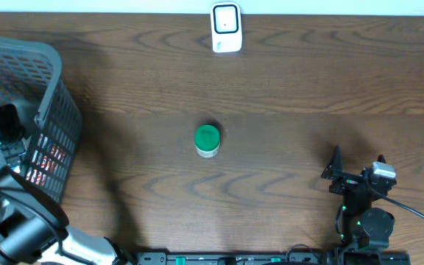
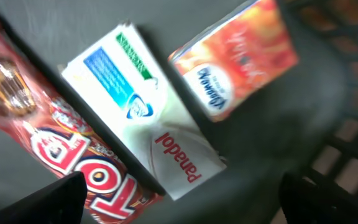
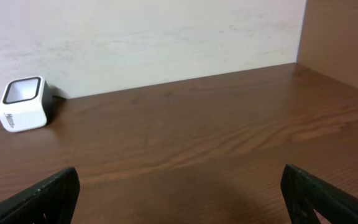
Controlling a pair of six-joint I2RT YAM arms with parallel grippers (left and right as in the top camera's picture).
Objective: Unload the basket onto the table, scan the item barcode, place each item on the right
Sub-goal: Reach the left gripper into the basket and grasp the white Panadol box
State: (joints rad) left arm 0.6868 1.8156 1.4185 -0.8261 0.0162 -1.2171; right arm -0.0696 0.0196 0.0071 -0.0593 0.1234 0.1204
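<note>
Left wrist view: left hand (image 2: 187,205), wide open and empty, hovers over Panadol box (image 2: 173,155); right hand (image 3: 179,200) likewise open, empty; nothing grasped, scanner (image 3: 22,104) apparently unused.

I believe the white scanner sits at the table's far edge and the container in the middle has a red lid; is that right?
No: the overhead view shows the container has a green lid, not red. The white scanner does sit at the table's far edge.

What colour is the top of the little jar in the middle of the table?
Green. The jar's top shows best in the overhead view.
</note>
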